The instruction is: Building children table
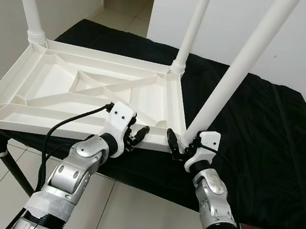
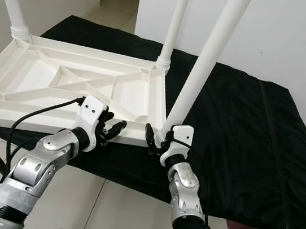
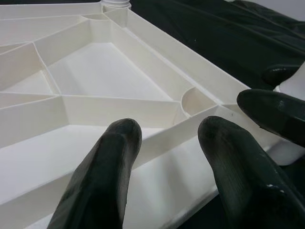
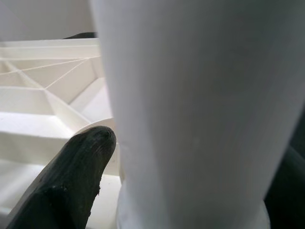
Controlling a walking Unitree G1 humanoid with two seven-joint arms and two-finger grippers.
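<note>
Right pincer (image 1: 178, 142) is closed around the foot of the near leg (image 1: 236, 69) at the upturned tabletop's (image 1: 60, 87) corner by the bench's (image 1: 264, 136) front edge, left pincer (image 1: 138, 135) open and empty beside it, so I'd keep that leg plumb while seating it.

White table (image 1: 96, 92) upside down, legs (image 1: 234, 74) up

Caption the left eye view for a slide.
Right gripper clasps the near leg of the upturned white table; left gripper open at its rim.
</note>
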